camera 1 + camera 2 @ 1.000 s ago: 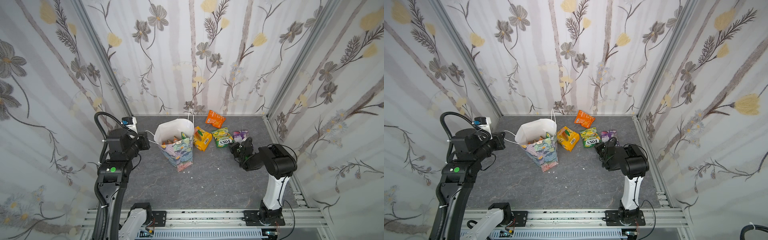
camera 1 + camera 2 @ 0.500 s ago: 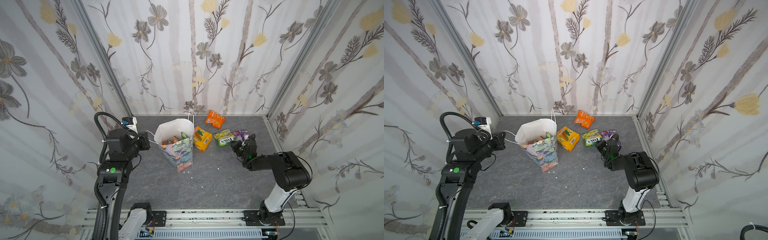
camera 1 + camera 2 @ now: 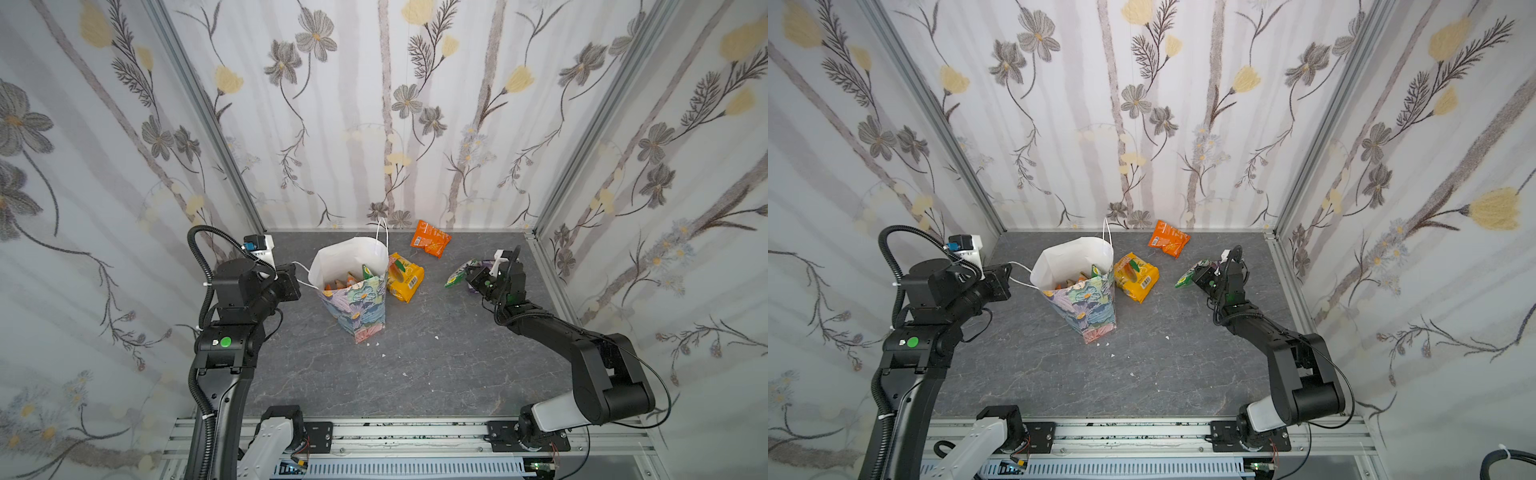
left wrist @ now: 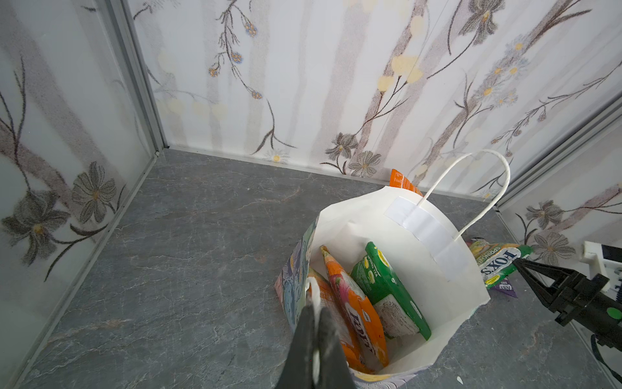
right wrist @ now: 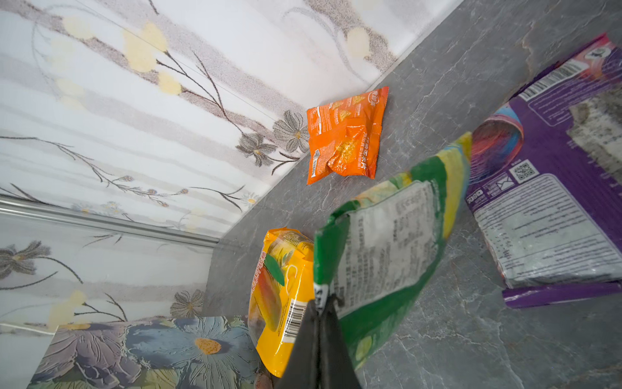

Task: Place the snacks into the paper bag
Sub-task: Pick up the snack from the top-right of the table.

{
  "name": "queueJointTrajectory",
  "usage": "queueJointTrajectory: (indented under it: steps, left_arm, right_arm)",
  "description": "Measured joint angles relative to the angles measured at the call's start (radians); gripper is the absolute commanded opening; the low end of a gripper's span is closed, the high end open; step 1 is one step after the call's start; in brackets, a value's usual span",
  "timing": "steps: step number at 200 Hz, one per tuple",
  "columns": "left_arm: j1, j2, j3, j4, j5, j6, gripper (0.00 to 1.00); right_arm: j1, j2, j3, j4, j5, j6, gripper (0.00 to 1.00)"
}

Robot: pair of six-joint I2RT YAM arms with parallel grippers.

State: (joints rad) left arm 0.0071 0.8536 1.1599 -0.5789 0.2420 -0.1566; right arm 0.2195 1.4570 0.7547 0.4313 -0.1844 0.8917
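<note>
Item: green snack [image 5: 387,242], now lifted off table [image 3: 415,353], pinched in my right end effector [image 5: 321,299]. Left end effector [image 4: 316,304] clamps handle [image 4: 311,286] of paper bag [image 3: 361,307]. Next: bagging.

Enclosure with three walls, seen in both top views. Back wall [image 3: 374,124] spans the upper centre; left wall [image 3: 83,187] and right wall [image 3: 685,187] fill the frame sides. All carry white-grey striped wallpaper with grey and pale-yellow flowers. Aluminium posts [image 3: 208,120] run diagonally at both back corners. Floor [image 3: 436,374], lower centre, is a dark grey stone-look slab, matte, with pale veins. A few white specks [image 3: 384,356] lie mid-floor. Aluminium rail [image 3: 415,432] runs along the bottom edge. Light is soft and even, shadows faint. In the left wrist view the left wall looks glossy.
</note>
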Motion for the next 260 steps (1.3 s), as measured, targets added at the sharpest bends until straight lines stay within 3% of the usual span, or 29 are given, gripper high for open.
queueJointTrajectory:
  steps: [122,206,260]
  left_arm:
    - [0.0,-0.011,0.003,0.004,0.04,-0.001,0.0]
    - [0.0,-0.011,0.005,0.004,0.04,-0.001,0.0]
    - [0.0,-0.012,0.002,0.006,0.039,-0.001,0.0]
  right_arm:
    - [0.055,-0.149,0.183,-0.401,-0.068,-0.23,0.0]
    - [0.136,-0.157,0.404,-0.635,-0.105,-0.349,0.0]
    - [0.217,-0.162,0.505,-0.692,-0.13,-0.41,0.0]
